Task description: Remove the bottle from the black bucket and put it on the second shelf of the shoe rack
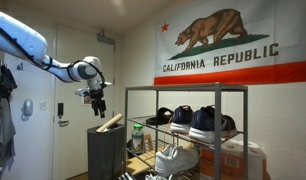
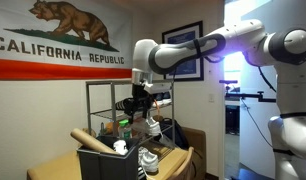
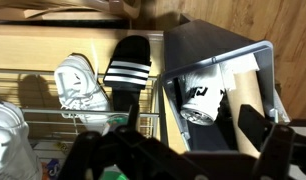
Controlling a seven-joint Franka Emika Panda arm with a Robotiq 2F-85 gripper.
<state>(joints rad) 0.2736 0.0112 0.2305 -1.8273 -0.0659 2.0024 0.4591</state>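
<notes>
The black bucket (image 1: 105,152) stands beside the shoe rack (image 1: 219,110) and shows in both exterior views (image 2: 101,162). In the wrist view, the pale bottle (image 3: 201,97) lies inside the bucket (image 3: 208,50) next to a tan stick-like roll (image 3: 255,85). It has no green part. The bottle also shows as a white shape at the bucket's rim (image 2: 120,148). My gripper (image 1: 96,108) (image 2: 143,97) (image 3: 183,152) hangs above the bucket, open and empty, clear of the bottle. The rack's second shelf (image 1: 183,128) is a wire grid carrying dark shoes.
The tan roll (image 1: 110,122) sticks up out of the bucket. A black striped sandal (image 3: 128,68) and white sneakers (image 3: 79,85) sit below on the rack. A green item (image 1: 139,130) stands on a shelf. A door (image 1: 43,110) is behind the arm.
</notes>
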